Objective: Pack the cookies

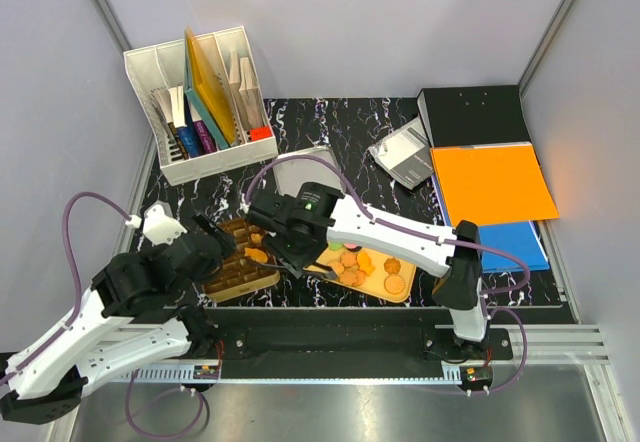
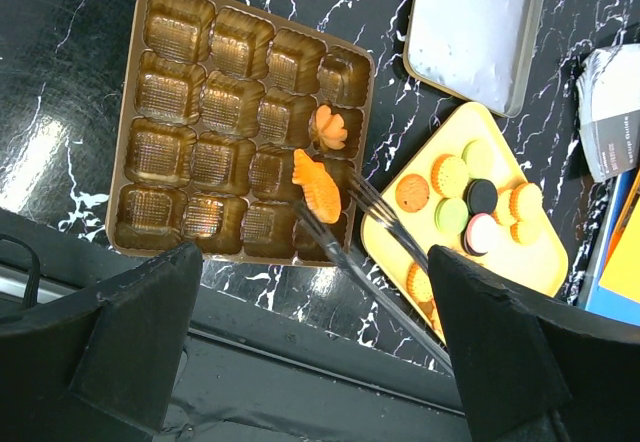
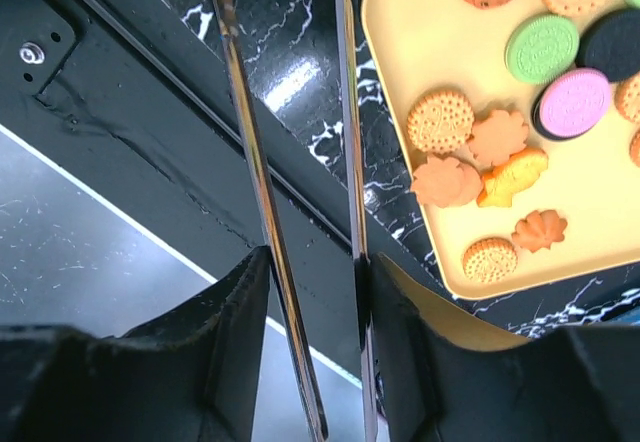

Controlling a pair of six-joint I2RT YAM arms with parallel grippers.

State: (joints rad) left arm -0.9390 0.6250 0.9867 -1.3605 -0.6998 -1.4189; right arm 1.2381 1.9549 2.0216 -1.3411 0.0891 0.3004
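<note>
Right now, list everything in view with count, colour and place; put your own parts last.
compartment tray: one, brown, near left; one cell holds a shell-shaped cookie, orange.
fish cookie: one, orange, in the tongs over that tray.
yellow tray: one, right of the brown one.
cookies: a dozen or more on the yellow tray, mostly tan, two green, one pink, one black.
tongs: one, metal, in the right fingers.
tin: one, silver, behind the trays.
organiser: one, white, far left, holding books.
binder: one, black, far right.
folders: two, orange on blue, right edge.
booklet: one, grey-white, beside the binder.
left fingers: black, open, by the brown tray.
right fingers: black, shut on the tongs.
</note>
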